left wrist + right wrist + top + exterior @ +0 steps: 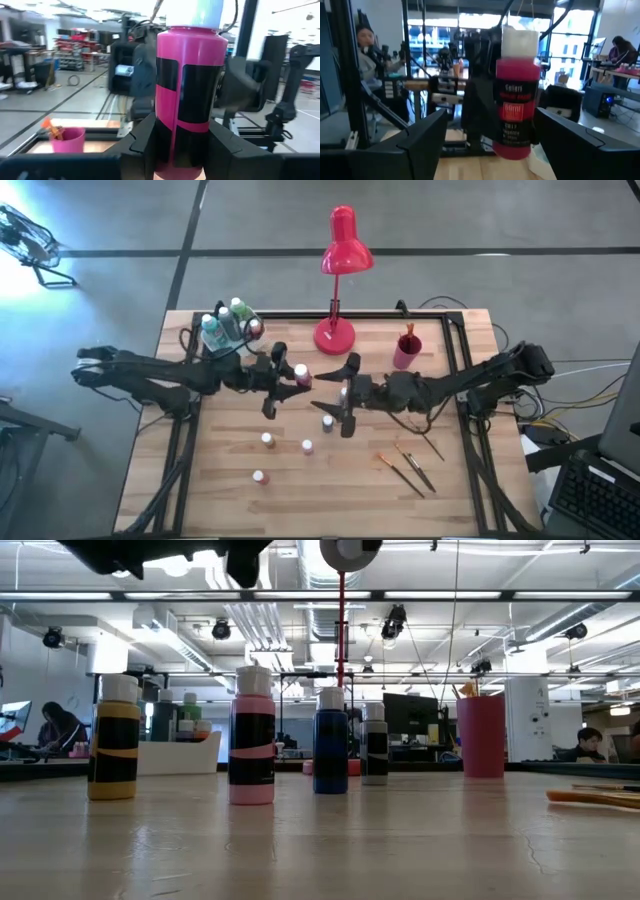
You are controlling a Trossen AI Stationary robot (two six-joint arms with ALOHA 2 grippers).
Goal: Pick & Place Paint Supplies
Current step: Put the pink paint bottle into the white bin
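My left gripper (292, 376) is above the table's middle, shut on a pink paint bottle (187, 90) with a black label and white cap (300, 371). My right gripper (347, 394) faces it from the right, open wide. In the right wrist view the bottle (517, 100) shows ahead between the two spread fingers (422, 140), which do not touch it. Five more paint bottles stand upright on their bases: yellow (115, 740), pink (252, 740), blue (330, 745), grey and reddish. Paintbrushes (405, 465) lie flat at the front right. My left gripper pinches the pink bottle's lower body, on the black label (167, 150), between its two fingers (142, 145). The fingers reach in level from the table's left. The bottle stands upright in the hold, cap up, lifted clear of the table.
A red desk lamp (340, 280) stands at the back middle. A pink cup (407, 350) with brushes is to its right. A holder with several bottles (228, 325) sits at the back left. A black frame (465, 380) runs along the table's right side.
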